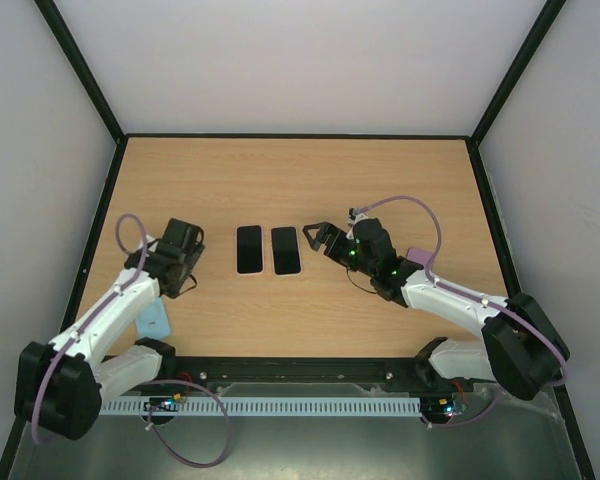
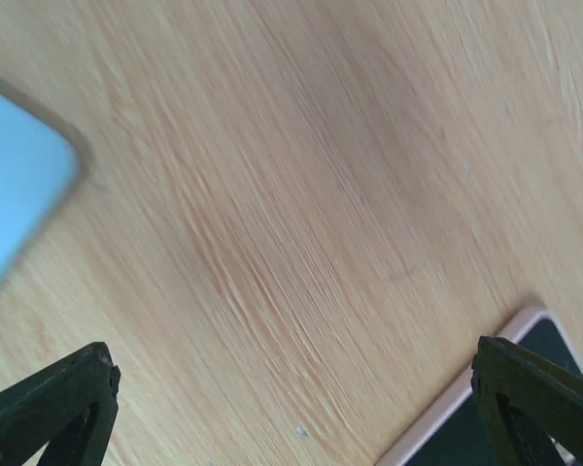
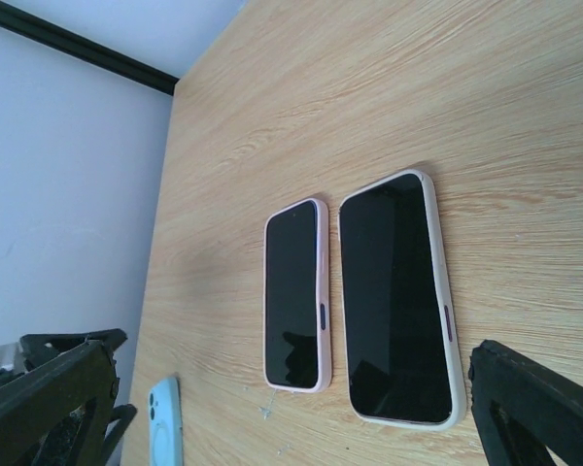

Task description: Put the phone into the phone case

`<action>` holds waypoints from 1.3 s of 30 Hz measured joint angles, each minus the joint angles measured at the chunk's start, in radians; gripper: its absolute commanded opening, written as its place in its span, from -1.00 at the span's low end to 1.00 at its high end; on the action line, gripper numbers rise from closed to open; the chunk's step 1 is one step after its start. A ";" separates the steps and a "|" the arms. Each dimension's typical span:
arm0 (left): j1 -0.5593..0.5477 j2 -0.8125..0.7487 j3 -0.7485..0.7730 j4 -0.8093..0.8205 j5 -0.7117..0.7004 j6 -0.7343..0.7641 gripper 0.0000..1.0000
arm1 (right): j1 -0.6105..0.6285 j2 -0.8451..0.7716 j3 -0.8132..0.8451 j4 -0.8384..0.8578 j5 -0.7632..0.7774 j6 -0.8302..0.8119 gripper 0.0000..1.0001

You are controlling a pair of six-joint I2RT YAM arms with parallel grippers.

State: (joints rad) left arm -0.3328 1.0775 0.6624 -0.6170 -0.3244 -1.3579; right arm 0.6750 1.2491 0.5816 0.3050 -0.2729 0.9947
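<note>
Judging by how things lie, the task has barely started, since nothing is gripped and nothing is being fitted together. The pink-rimmed phone (image 1: 249,249) lies flat and screen up on the table (image 1: 300,180), and the pale-rimmed phone (image 1: 285,250) is just beside it on its right, parallel and not touching. I cannot tell whether those rims are cases already on or just the bodies' edges. The blue case (image 1: 152,320) (it could be a face-down handset, the views are too soft to settle it) lies well apart from the pink-rimmed phone, down toward the left arm's base. The left gripper (image 1: 185,258) hovers near the pink-rimmed phone's left side, fingers spread wide and empty. The right gripper (image 1: 315,238) is on its far right, past the pale-rimmed neighbour, also spread and empty. Picking up, aligning and pressing in all remain to be done.
</note>
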 measured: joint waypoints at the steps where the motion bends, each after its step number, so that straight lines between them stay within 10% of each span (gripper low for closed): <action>1: 0.019 -0.019 0.004 -0.013 -0.005 -0.001 0.99 | 0.000 0.000 0.000 -0.002 0.000 0.000 0.95; 13: 0.507 -0.069 -0.055 -0.172 -0.061 0.114 0.99 | 0.000 -0.018 0.000 -0.028 0.000 -0.021 0.95; 19: 0.569 0.010 -0.095 -0.125 -0.018 0.142 0.99 | 0.000 -0.021 0.001 -0.040 0.000 -0.027 0.95; 28: 0.537 -0.035 -0.198 -0.055 0.069 0.180 0.99 | 0.000 -0.024 0.001 -0.060 0.013 -0.031 0.95; 39: 0.082 -0.013 -0.206 -0.064 0.053 0.024 0.99 | 0.000 -0.094 0.000 -0.129 0.071 -0.044 0.95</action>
State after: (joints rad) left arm -0.2508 1.0641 0.4568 -0.6807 -0.2710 -1.3342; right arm 0.6750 1.1553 0.5819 0.1761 -0.2024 0.9504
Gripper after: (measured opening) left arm 0.995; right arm 0.975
